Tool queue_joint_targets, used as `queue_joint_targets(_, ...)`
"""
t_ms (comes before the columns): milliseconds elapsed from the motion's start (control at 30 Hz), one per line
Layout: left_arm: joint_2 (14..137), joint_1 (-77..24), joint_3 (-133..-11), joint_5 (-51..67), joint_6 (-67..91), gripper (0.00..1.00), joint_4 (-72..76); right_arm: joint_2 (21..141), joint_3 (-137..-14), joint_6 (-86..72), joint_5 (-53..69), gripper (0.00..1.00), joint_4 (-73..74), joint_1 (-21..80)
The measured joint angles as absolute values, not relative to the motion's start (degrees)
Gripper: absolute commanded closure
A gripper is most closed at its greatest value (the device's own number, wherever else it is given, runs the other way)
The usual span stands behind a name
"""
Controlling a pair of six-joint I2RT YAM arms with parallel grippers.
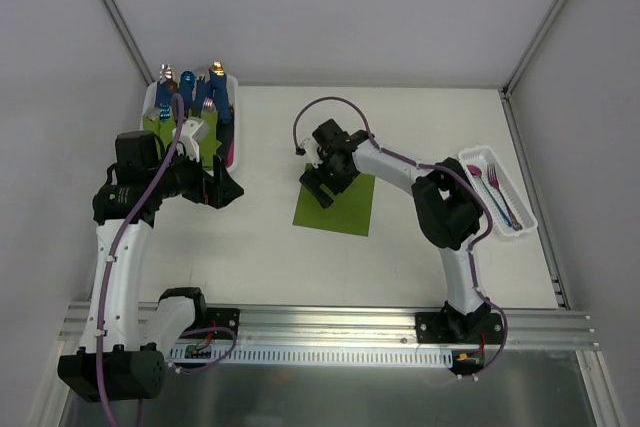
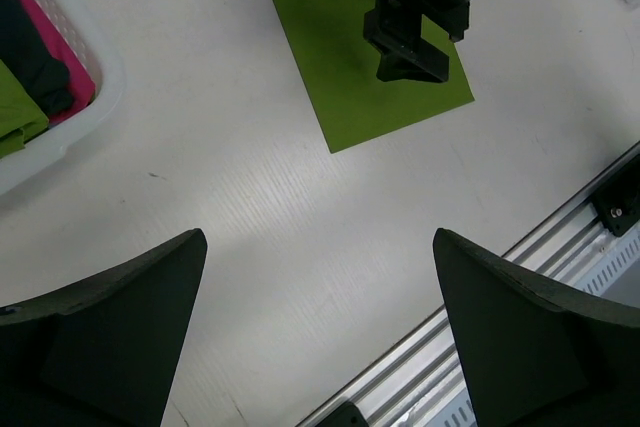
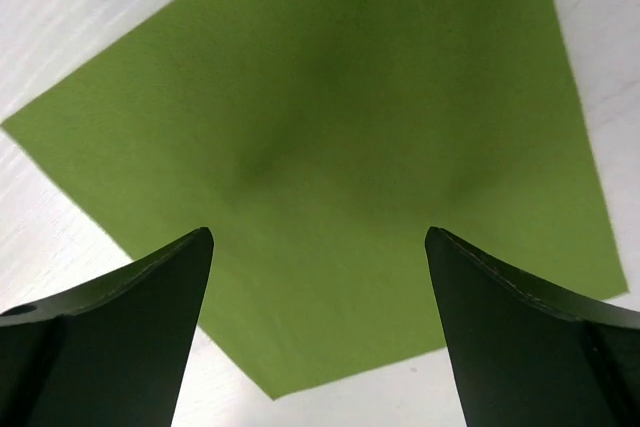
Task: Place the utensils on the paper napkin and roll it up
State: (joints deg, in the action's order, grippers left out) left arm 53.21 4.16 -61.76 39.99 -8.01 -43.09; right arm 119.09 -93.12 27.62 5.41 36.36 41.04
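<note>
The olive-green paper napkin (image 1: 345,209) lies flat near the middle of the white table. It also shows in the left wrist view (image 2: 335,77) and fills the right wrist view (image 3: 320,117). My right gripper (image 1: 322,185) is open and empty just above the napkin's far-left part, its fingers (image 3: 130,317) spread over the sheet. My left gripper (image 1: 226,190) is open and empty over bare table left of the napkin, its fingers (image 2: 110,327) wide apart. The utensils (image 1: 492,187), slim with reddish ends, lie in a narrow white tray (image 1: 522,222) at the right.
A white bin (image 1: 150,99) at the back left holds green tube bundles with blue handles (image 1: 190,97); its rim shows in the left wrist view (image 2: 85,117). A metal rail (image 1: 330,322) runs along the near edge. Grey walls enclose the table.
</note>
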Motion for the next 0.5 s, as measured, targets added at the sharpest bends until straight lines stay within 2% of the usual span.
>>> queue_joint_targets(167,53.76,4.16,-61.93,39.79,-7.81,0.01,-43.42,122.06,-92.88,26.28,5.06,0.10,35.00,41.12)
queue_joint_targets(500,55.09,4.16,-62.85,37.82,-6.79,0.01,-43.48,120.55,-88.92,16.93,0.60,0.10,28.10,41.69)
